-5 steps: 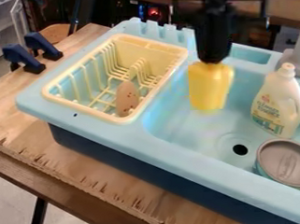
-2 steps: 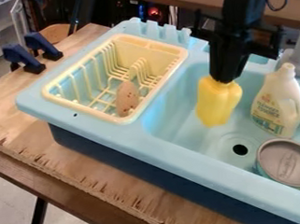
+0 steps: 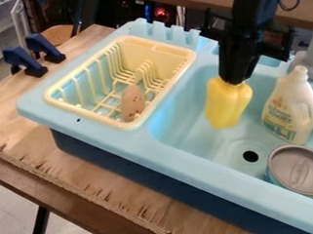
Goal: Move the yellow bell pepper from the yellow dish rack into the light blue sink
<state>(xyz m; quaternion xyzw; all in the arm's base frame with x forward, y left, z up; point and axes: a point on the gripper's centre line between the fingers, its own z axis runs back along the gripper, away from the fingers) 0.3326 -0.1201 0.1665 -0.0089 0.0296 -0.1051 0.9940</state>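
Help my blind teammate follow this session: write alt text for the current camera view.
Black end effector holds a yellow bell pepper at the basin of a light-blue toy sink, near a cream bottle and a can. Left of the basin, a pale-yellow dish rack holds a brown oval object.

I'm working in a lab or workshop here — light-blue plastic toy sink up on a raw, splintery plywood board, chunky dark-blue clamps near it, small round red light glowing behind!
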